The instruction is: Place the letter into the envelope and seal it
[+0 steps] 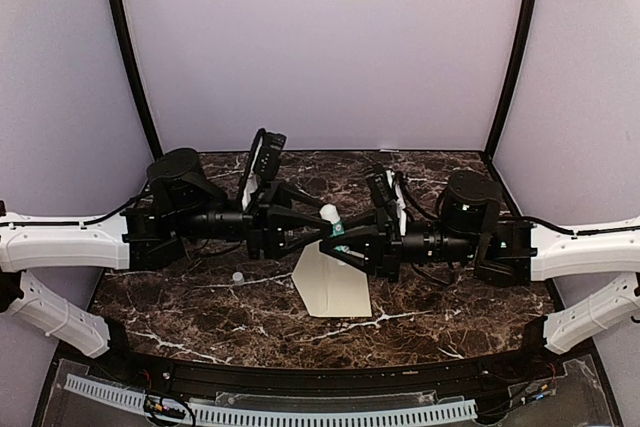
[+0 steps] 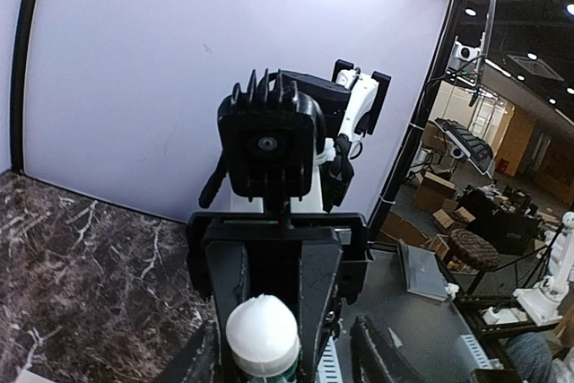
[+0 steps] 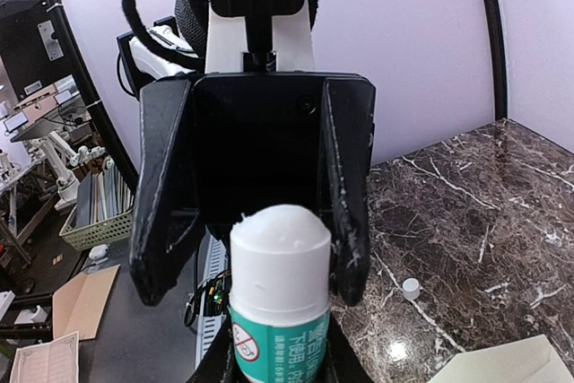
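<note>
Envelope (image 1: 335, 287): flat on the marble table (image 1: 200, 307), near me, just below where the two arms meet. One pointed edge faces my left; I take that for the flap.
Letter: I cannot pick it out as a separate sheet. It may already be inside, but I cannot tell.
Glue stick (image 3: 278, 329): up in the air over the envelope's far edge, with a green label and its rounded white end aimed at the left arm.
Right gripper (image 1: 342, 234): narrow, clamped on the stick's labelled body.
Left gripper (image 3: 251, 275): jaws apart, straddling the white end. One finger is close beside it, the other shows a clear gap, and I see no grip.
Loose cap (image 1: 238, 276): a small white piece on the table, left of the envelope and apart from it.
Step in hand: I judge the left jaws are about to take the white end, to uncap the stick or take it over before gluing the flap.
Doing it well: I would centre the left jaws and close on the white part only. I would hold the right clamp firm, pull straight along the stick, and not let the tip dip toward the paper.
</note>
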Robot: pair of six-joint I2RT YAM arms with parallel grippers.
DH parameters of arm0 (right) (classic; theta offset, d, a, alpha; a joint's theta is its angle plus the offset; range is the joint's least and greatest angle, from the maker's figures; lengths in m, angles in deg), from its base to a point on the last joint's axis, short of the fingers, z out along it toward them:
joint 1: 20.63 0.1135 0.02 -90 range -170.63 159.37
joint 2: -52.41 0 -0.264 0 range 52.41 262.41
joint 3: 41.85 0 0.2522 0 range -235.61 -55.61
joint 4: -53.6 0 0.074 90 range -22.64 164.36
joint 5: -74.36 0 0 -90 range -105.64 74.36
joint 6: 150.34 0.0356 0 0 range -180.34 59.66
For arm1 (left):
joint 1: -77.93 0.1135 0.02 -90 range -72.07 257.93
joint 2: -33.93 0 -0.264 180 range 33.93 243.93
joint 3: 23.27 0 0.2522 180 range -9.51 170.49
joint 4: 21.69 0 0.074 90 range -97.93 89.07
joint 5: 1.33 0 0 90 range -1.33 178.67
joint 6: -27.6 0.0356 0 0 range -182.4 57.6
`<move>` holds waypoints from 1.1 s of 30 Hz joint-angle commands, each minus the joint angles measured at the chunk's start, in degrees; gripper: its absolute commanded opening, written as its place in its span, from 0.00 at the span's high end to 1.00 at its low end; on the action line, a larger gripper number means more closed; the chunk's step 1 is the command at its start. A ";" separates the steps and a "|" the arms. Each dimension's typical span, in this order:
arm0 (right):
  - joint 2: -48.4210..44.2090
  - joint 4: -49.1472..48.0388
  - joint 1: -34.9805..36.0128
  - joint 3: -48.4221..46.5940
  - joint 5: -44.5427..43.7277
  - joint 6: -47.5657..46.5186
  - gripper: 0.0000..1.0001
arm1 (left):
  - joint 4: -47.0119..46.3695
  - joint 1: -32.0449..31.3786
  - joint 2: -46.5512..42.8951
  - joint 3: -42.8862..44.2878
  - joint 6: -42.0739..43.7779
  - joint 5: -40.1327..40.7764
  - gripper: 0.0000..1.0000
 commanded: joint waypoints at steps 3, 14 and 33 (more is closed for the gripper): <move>-0.52 -1.96 -0.23 -1.06 -0.74 0.25 1.00 | 2.86 -2.16 2.87 4.49 1.36 3.51 0.70; -3.92 -1.05 -0.21 2.79 -2.76 -0.09 0.44 | 7.24 -3.53 3.35 7.69 1.95 6.24 1.00; -3.91 -3.86 -0.24 5.23 2.67 1.02 0.77 | 12.13 -3.56 3.02 10.90 6.48 0.89 1.00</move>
